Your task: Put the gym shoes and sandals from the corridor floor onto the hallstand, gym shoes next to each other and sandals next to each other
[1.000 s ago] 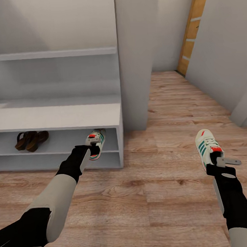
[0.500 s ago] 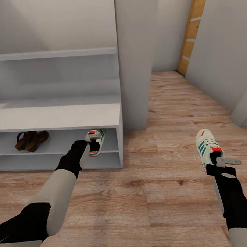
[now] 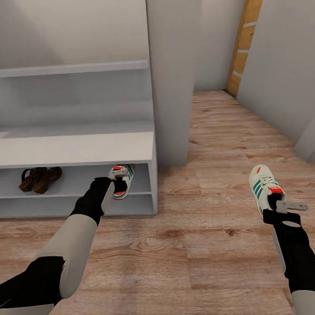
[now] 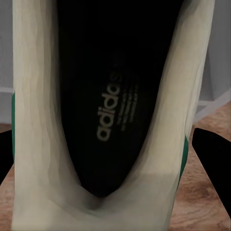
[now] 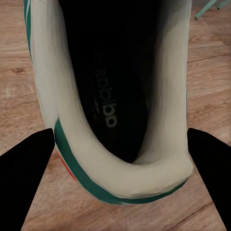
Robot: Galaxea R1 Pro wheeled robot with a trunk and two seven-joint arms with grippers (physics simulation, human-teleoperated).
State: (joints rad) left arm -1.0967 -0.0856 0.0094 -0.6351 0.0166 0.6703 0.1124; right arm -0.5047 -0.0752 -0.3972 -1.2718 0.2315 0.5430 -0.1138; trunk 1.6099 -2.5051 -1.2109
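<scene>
Head view – both tools (left, right) grip gym shoes over wood-plank floor.

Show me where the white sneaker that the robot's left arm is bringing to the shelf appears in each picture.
Head view: the white lace-up sneaker with teal stripes sits at the left gripper, by the grey-white shoe rack's open tier.
Left wrist view: its dark insole and cream collar loom close.
Right wrist view: that is the other sneaker.
Shared landmark: the teal stripe.
</scene>
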